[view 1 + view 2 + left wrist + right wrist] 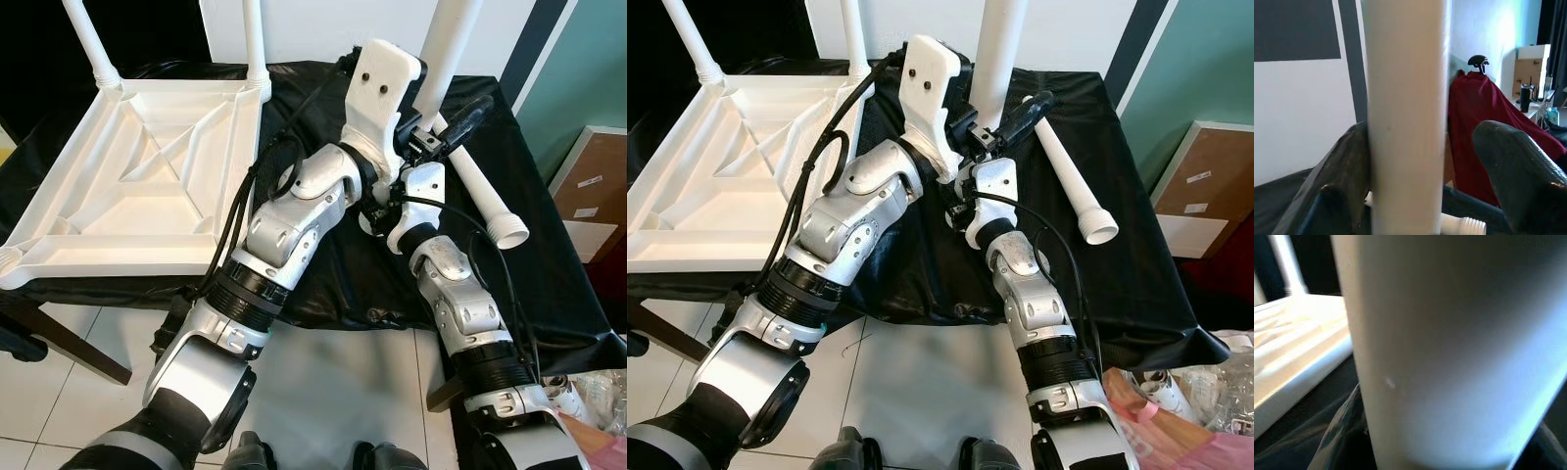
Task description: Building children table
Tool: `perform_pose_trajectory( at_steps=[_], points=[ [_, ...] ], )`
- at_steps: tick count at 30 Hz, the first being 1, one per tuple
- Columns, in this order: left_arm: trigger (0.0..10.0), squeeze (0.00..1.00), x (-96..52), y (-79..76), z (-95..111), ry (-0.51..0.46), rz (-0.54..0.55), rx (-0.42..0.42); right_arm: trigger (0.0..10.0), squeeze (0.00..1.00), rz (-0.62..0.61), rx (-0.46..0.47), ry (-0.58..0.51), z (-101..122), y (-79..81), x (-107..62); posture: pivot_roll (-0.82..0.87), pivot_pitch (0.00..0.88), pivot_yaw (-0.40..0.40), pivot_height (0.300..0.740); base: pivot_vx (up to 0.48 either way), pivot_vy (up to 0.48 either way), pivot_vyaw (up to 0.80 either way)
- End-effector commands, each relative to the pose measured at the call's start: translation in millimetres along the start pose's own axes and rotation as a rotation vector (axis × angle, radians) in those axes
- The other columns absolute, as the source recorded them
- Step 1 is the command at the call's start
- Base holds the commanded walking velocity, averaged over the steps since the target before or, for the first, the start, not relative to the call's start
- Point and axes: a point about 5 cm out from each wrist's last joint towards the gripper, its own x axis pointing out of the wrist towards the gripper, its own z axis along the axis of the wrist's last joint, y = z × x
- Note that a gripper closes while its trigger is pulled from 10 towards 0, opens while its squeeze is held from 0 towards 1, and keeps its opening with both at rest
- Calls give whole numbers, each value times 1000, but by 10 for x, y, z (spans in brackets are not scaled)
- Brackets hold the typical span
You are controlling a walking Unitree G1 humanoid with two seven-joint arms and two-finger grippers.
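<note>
Left eye view tells me I'm about halfway: the upturned white tabletop [137,186] on the left already carries two legs at its far corners, one spare leg [480,186] lies on the black cloth [343,284] to the right, and both arms reach to an upright leg [446,49] between. Left wrist view shows the left gripper [1415,161] spread around that leg, one finger touching and one apart. Right wrist view is too close to the leg, so I cannot tell the right gripper's [446,132] state.

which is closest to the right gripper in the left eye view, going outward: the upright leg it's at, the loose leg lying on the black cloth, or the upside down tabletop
From the right gripper:
1. Upright leg, right at its fingers.
2. Loose leg, lying on the black cloth on the robot's right.
3. Upside down tabletop, far off on the robot's left.
</note>
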Motion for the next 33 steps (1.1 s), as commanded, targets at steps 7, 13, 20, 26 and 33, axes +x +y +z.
perform_pose_trajectory(
  at_steps=[7, 13, 20, 26, 33],
  points=[
    [10000, 0, -140, 126, -59, 8, 149, 126, 10000, 0, -196, 69, 22, -54, -183, -5, -4, 104, -31, 740, 0, 0, 0],
    [10000, 0, -325, 301, -187, 66, 295, 117, 10000, 0, -263, 59, 7, -48, -247, -42, 6, 113, -35, 740, 0, 0, 0],
    [10000, 0, -647, 519, -477, 167, 468, 39, 10000, 0, -289, 41, 2, -73, -275, -112, 15, 122, -36, 740, 0, 0, 0],
    [10000, 0, -812, 558, -633, 228, 513, -15, 10000, 0, -295, 36, 5, -86, -272, -135, 18, 124, -35, 740, 0, 0, 0],
    [10000, 0, -923, 542, -734, 268, 541, -50, 10000, 0, -305, 30, 7, -93, -259, -145, 20, 125, -35, 740, 0, 0, 0]
  ],
)
